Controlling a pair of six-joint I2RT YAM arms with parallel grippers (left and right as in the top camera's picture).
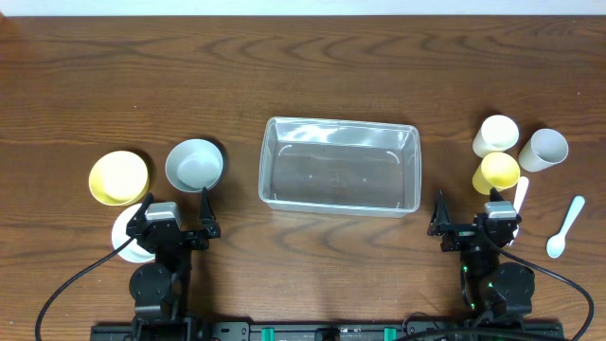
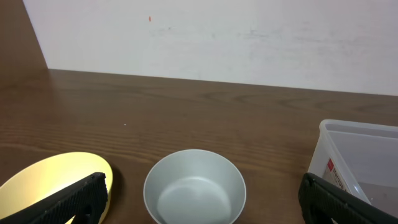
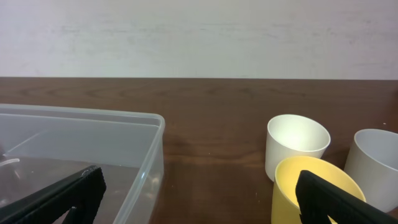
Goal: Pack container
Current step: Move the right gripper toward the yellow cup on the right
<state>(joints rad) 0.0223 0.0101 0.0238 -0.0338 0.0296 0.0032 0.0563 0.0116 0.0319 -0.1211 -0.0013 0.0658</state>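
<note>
Container [image 1: 341, 175] mid-table | grey bowl [image 1: 194, 163] left | left fingers [image 1: 209, 218], right fingers [image 1: 439, 220] apart

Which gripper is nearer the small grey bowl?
Left. The left gripper sits open just in front of the grey bowl. The right gripper is on the far side of the container, beside the yellow cup.

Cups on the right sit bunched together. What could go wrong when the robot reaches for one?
The yellow cup sits very close to the cream cup and white cup, so the open right gripper could knock a neighbour over while closing on one. The rightmost spoon lies flat on the table and may slip from a pinch.
</note>
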